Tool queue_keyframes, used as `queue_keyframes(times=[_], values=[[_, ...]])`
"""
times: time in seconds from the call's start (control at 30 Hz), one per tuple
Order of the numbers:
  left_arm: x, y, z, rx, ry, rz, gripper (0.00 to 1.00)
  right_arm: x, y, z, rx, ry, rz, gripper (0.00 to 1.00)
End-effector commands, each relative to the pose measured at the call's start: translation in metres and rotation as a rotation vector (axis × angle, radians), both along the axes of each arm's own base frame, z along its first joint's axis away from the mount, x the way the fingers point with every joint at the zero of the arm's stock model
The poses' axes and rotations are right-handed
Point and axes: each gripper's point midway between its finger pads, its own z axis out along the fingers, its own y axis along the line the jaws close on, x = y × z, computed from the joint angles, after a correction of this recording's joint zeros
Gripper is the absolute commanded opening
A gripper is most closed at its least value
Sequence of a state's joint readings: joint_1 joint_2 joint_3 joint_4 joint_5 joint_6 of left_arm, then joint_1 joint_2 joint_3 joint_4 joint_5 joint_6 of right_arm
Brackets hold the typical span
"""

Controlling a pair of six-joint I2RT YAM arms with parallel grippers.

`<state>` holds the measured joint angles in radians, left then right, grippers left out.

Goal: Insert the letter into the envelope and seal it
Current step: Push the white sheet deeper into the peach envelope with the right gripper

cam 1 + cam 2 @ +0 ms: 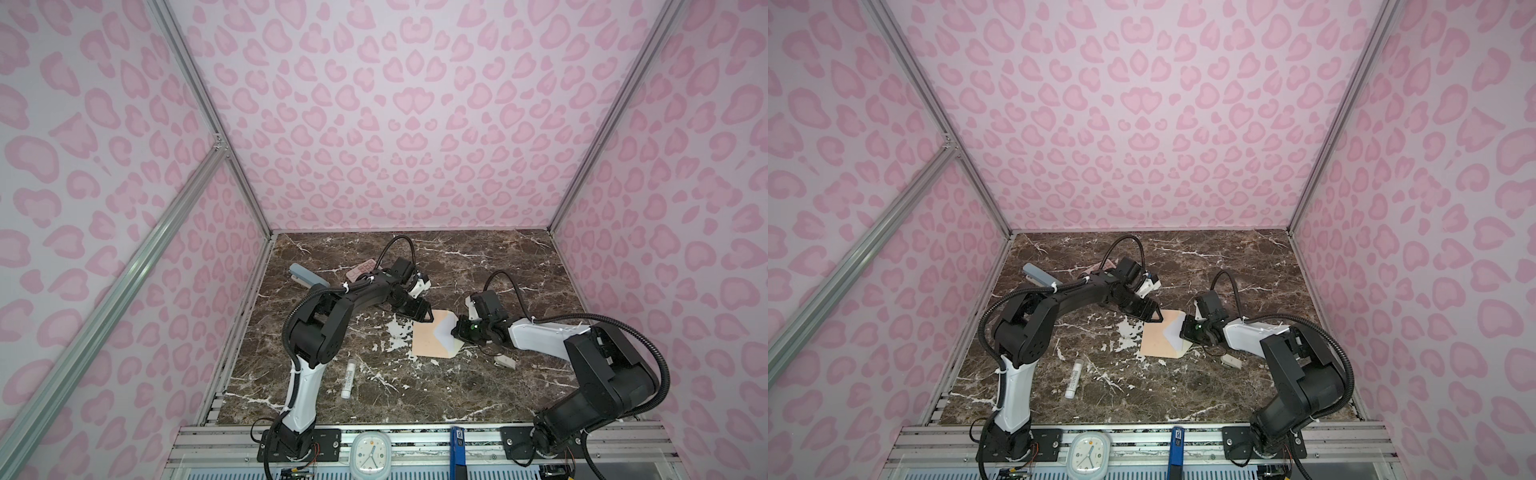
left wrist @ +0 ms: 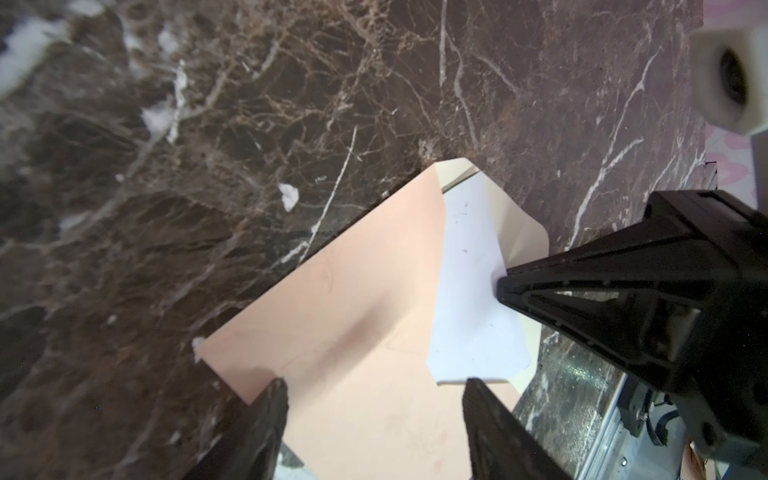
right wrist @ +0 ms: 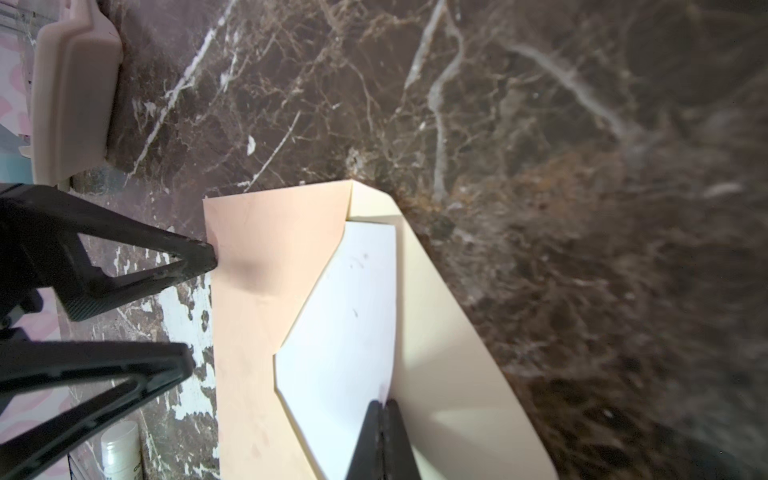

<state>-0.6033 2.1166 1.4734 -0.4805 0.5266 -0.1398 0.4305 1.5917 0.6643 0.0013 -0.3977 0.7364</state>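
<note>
The right gripper (image 3: 381, 405) has its two fingers pressed together, with the tip at the edge of the letter (image 3: 345, 332) (I cannot tell if it pinches the paper). The left gripper (image 2: 374, 380) is spread apart and holds nothing. One of its fingers sits right at the edge of the envelope (image 3: 266, 291), on the side away from the flap (image 3: 449, 353).

The letter is mostly inside the envelope, which lies flat on the table (image 1: 457, 266). The flap is open, so the putting-in step looks nearly done. Next the letter needs a push all the way in. Then the flap folds down.

I count one letter, one envelope, two grippers and one glue stick (image 1: 347, 380).
</note>
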Motion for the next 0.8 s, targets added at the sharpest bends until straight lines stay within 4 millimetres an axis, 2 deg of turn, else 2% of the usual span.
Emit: queue_keyframes(times=[0.0,0.53,0.77], values=[[-0.008,0.021,-0.023,0.125,0.039,0.027,0.7,0.002,0.008,-0.001,0.022,-0.001,0.002,0.06],[-0.008,0.021,-0.02,0.122,0.034,0.028,0.7,0.004,0.023,-0.002,0.032,0.006,0.018,0.11],[-0.008,0.021,-0.02,0.122,0.034,0.026,0.71,0.005,0.026,-0.001,0.034,0.007,0.027,0.17]])
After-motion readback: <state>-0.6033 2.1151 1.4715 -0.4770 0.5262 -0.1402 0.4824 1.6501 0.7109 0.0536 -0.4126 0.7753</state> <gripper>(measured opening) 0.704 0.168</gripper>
